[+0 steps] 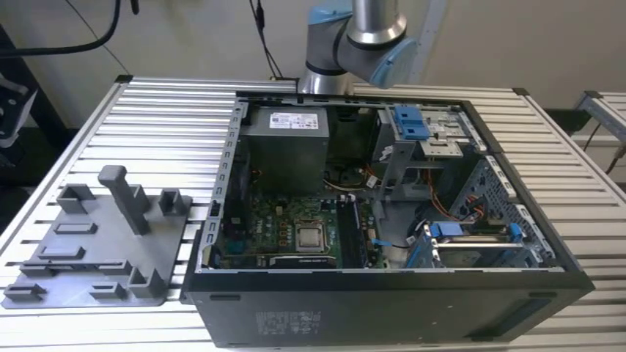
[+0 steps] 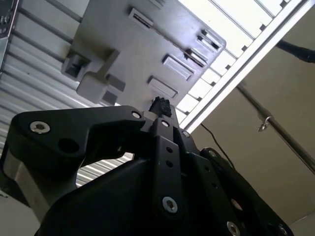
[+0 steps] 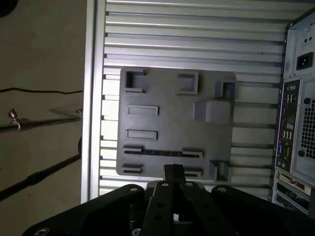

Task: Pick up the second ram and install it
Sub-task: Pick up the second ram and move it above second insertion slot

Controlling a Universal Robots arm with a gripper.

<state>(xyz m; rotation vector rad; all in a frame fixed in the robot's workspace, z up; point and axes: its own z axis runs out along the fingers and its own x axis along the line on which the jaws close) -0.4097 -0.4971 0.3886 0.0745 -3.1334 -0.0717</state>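
The second ram (image 3: 162,153) is a thin dark stick standing edge-on in a holder of the grey plastic tray (image 3: 172,113). In the exterior view the same tray (image 1: 59,249) lies on the table at the exterior view's left, with the ram (image 1: 83,267) as a dark strip near its front. My gripper (image 3: 173,171) hangs above the tray, close to the ram's line, its fingers pressed together with nothing between them. In the second wrist view, the black fingertips (image 2: 160,105) point at the tray (image 2: 123,44).
An open computer case (image 1: 391,293) stands at the exterior view's right of the tray, with the motherboard (image 1: 284,227) and its dark memory slots (image 1: 347,235) exposed. The tray carries a tall upright post (image 1: 122,194). The arm's elbow (image 1: 357,40) rises behind the case. The slatted table's edge (image 3: 91,98) runs past the tray.
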